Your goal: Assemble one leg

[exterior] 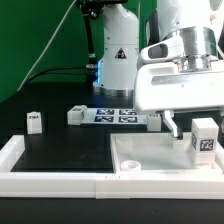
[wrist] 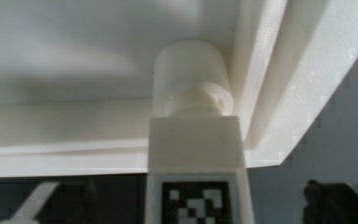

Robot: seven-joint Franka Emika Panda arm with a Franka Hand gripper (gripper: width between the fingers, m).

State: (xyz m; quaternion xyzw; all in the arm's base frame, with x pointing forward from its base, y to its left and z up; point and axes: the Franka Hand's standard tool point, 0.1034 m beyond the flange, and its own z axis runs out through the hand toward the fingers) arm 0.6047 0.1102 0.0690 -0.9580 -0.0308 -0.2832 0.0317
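One leg (exterior: 205, 141), a white block with a tag on its face, stands upright in the near right corner of the white tabletop (exterior: 140, 156). My gripper (exterior: 198, 132) straddles it and is open. One black finger (exterior: 172, 126) hangs a gap to the leg's left; the other is hidden. In the wrist view the leg (wrist: 197, 130) runs between the fingertips (wrist: 34, 205), with dark gaps on both sides, its far end against the tabletop's (wrist: 69, 60) corner rim. A second leg (exterior: 34, 121) lies at the left. A third leg (exterior: 75, 115) lies by the marker board.
The marker board (exterior: 115, 115) lies behind the tabletop. Another white part (exterior: 152, 122) sits at its right end, partly hidden by my hand. A low white wall (exterior: 50, 183) runs along the front and left edges of the black table.
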